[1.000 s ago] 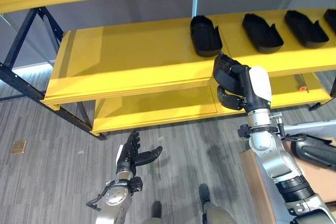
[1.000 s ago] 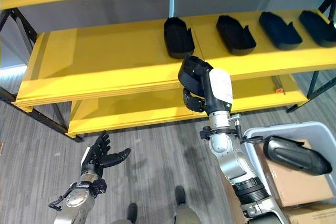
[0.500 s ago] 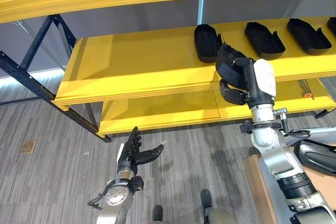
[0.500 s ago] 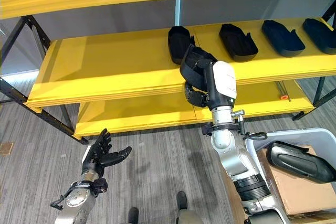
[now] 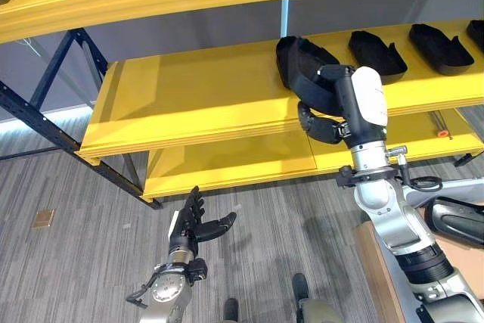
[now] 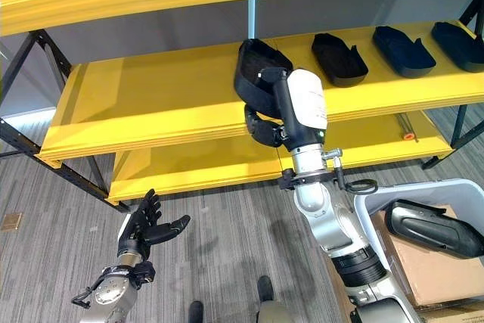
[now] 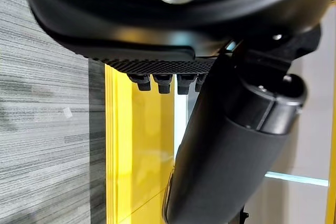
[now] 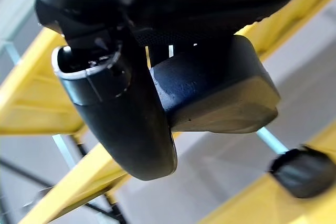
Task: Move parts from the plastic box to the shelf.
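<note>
Carrying a black part (image 6: 261,73), the right hand (image 6: 266,122) had its fingers curled round it, holding it over the front of the middle yellow shelf (image 6: 151,100), at the left end of a row of like parts (image 6: 339,58) lying there. Judged from this, the placing step was in hand; next the part would need lowering flat onto the board before the grasp let go. Another part (image 6: 431,228) lay in the plastic box (image 6: 363,206). Low over the floor, the left hand (image 6: 144,226) hung with fingers spread.
</note>
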